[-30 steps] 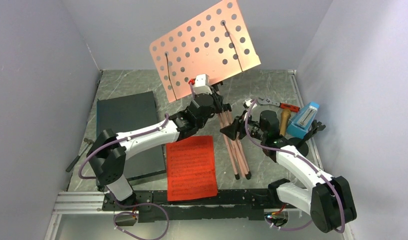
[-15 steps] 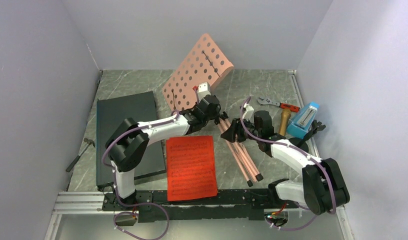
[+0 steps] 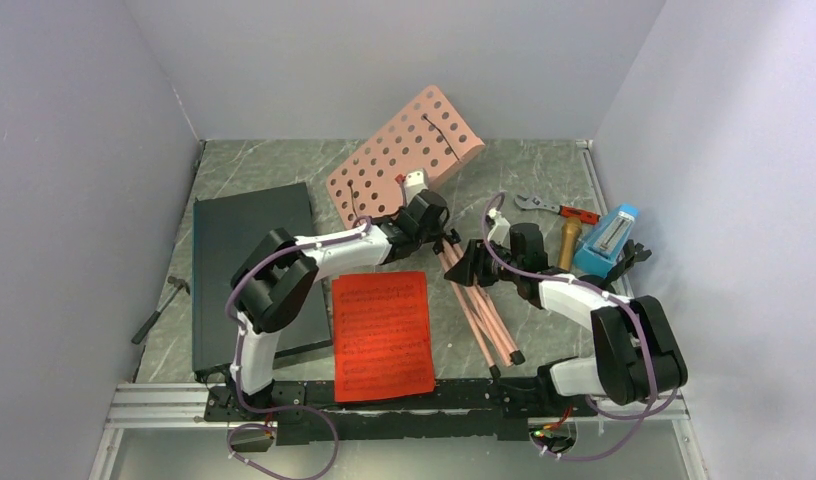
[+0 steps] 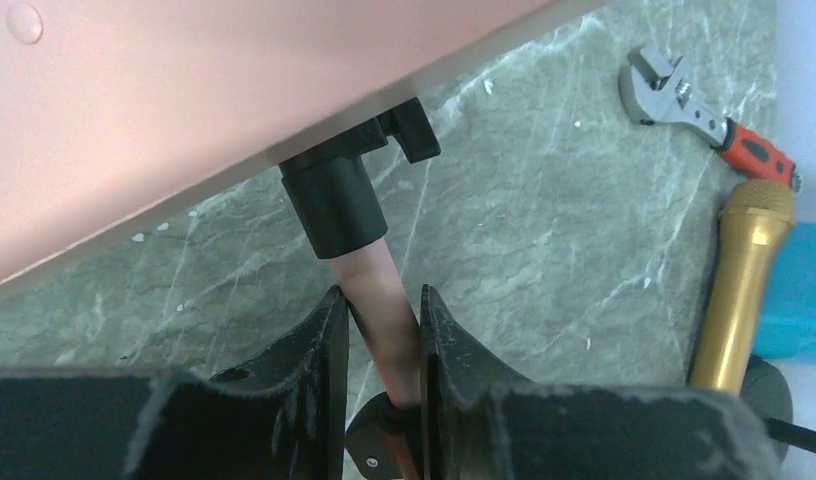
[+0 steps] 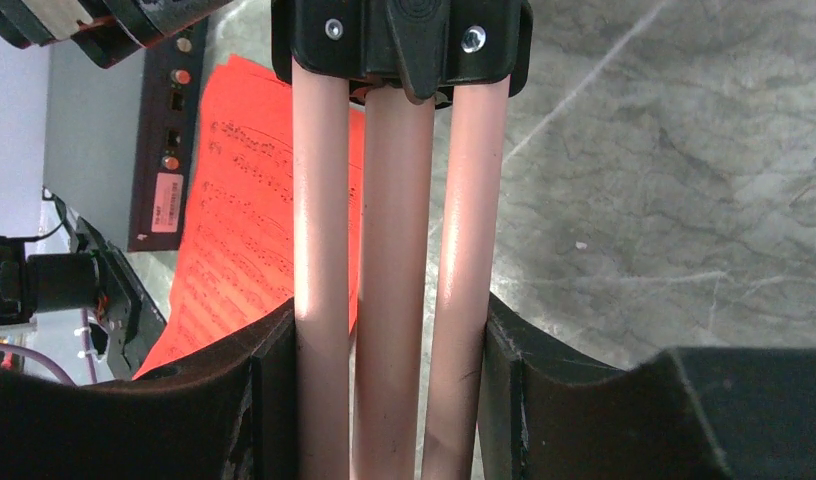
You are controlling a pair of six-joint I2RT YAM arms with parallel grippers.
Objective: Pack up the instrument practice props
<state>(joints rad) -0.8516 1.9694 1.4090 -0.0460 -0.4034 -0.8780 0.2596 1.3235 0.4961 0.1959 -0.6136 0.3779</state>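
Note:
The pink music stand lies tilted low over the table, its perforated desk (image 3: 404, 155) toward the back and its folded legs (image 3: 484, 315) pointing at the near edge. My left gripper (image 4: 382, 310) is shut on the stand's pink shaft (image 4: 369, 270), just below the black collar under the desk (image 4: 184, 100). My right gripper (image 5: 389, 330) is shut on the three folded legs (image 5: 389, 200). Red sheet-music pages (image 3: 382, 335) lie flat near the front. The gold microphone (image 3: 569, 240) and the blue metronome (image 3: 606, 240) sit at the right.
A large dark slab (image 3: 249, 260) lies on the left of the table. A red-handled wrench (image 3: 554, 208) lies behind the microphone. A small tool (image 3: 162, 305) lies by the left wall. Grey walls close in three sides.
The stand has come down from a raised slant toward the table, its desk dropping to the back. Both arms have lowered with it, keeping their grips.

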